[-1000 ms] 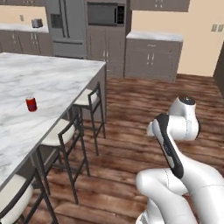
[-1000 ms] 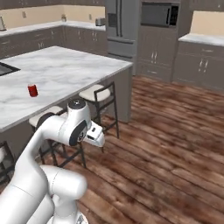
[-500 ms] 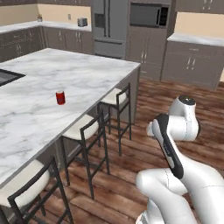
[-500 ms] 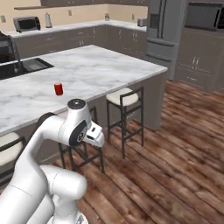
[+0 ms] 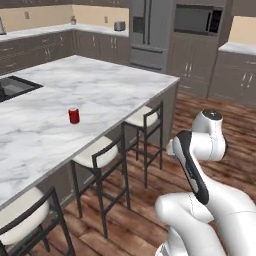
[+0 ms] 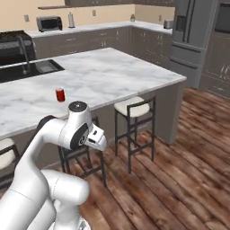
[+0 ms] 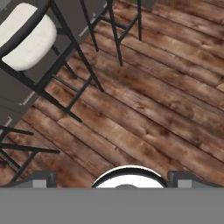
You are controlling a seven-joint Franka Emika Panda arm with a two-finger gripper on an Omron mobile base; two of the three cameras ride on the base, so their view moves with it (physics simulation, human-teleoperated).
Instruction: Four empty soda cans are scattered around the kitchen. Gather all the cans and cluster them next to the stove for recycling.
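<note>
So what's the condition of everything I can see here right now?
soda can: red, upright on the marble island counter, nothing touching it.
tool: open, empty, pointed down at the wood floor.
bar stools: upright, tucked along the island's edge.
sink: dark basin set into the island, faucet standing.
refrigerator: doors shut.

Marble island [image 5: 100,90], cushioned bar stools [image 5: 98,152], wood-plank floor [image 6: 188,170], steel refrigerator [image 5: 150,30], beige walls [image 5: 45,15]

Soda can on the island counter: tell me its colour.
The soda can is red with a silver top, clearest in the left base view.
</note>
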